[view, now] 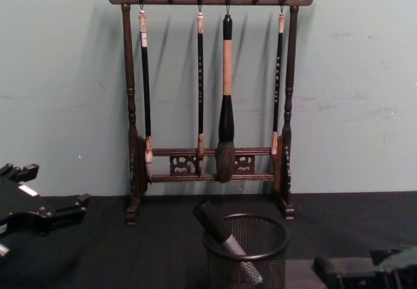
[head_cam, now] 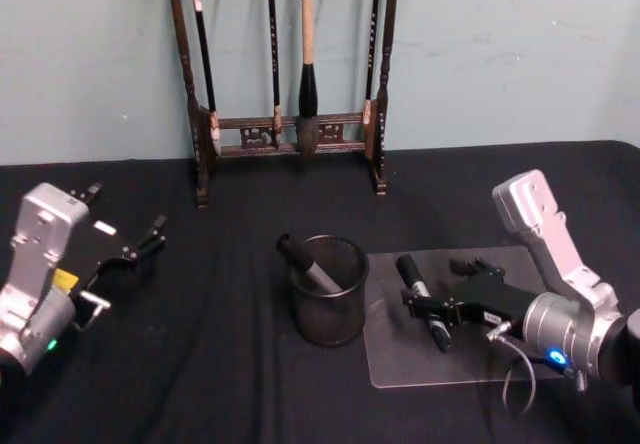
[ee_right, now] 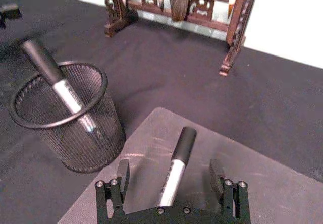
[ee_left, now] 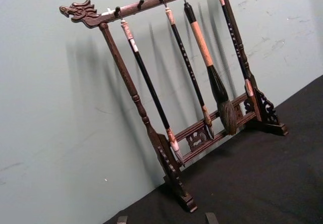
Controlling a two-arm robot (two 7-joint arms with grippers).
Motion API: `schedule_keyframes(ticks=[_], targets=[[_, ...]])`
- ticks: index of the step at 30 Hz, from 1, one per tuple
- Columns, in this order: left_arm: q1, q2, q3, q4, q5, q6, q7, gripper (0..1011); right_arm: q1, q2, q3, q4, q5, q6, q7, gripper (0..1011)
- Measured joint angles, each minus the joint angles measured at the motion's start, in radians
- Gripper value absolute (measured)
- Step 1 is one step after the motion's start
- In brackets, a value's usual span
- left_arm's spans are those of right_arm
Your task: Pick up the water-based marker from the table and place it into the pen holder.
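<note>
A black and silver water-based marker [head_cam: 421, 295] lies on a greyish mat [head_cam: 440, 364] on the black table [head_cam: 200, 364], just right of the pen holder. My right gripper [head_cam: 440, 302] is open and low over the mat. In the right wrist view its fingers [ee_right: 122, 172] straddle the marker [ee_right: 177, 163] with a gap on each side. The pen holder [head_cam: 328, 294], a round black mesh cup [ee_right: 65, 128], stands upright with another marker [head_cam: 306, 263] leaning inside it [view: 225, 237]. My left gripper [head_cam: 128, 254] hovers open at the table's left, away from all of this.
A tall dark wooden rack [head_cam: 290, 134] hung with calligraphy brushes stands at the back against the pale wall [view: 208, 165]. Black cloth stretches free between the left gripper and the holder and in front of the holder.
</note>
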Motion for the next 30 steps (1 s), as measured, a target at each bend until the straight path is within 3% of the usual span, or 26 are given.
schedule_keyframes(ticks=[12,30], targets=[[0.000,0.000,0.000,0.000,0.000,0.000,0.000,1001,0.010,-0.020,-0.017,0.042,-0.050,0.015,0.006,1000],[0.000,0.000,0.000,0.000,0.000,0.000,0.000,1001,0.023,-0.057,-0.012,0.084,-0.105,-0.008,0.018,1000]])
